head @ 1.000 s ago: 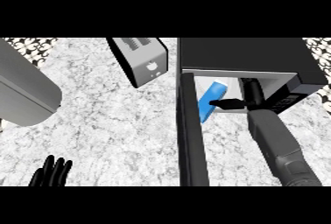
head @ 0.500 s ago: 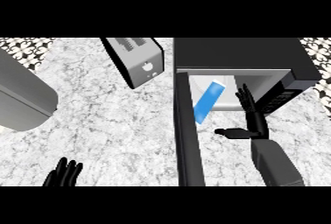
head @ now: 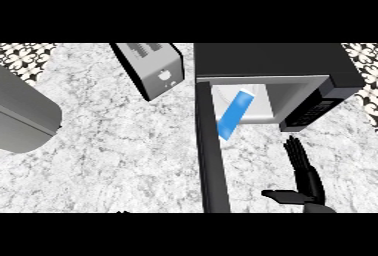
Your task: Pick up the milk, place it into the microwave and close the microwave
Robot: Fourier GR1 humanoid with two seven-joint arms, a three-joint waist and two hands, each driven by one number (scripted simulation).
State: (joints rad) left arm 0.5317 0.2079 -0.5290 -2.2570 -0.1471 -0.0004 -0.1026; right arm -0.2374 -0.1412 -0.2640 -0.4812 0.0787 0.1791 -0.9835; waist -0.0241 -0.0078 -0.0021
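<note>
While the milk (head: pixel 235 115) leans inside the microwave (head: pixel 273 62), the right hand (head: pixel 308 184) hovers apart, fingers straight, thumb spread

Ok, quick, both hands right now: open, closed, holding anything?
Left hand: not in view, cannot be told.
Right hand: open, fingers straight, holding nothing; the milk carton sits apart inside the microwave.

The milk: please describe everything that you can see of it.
The milk is a slim, bright blue carton, plain on its visible face. It shows slanted, its far end to the right, in the pale cavity of the open microwave, close to the open door. No hand touches it; the open right hand is apart, in front.
</note>
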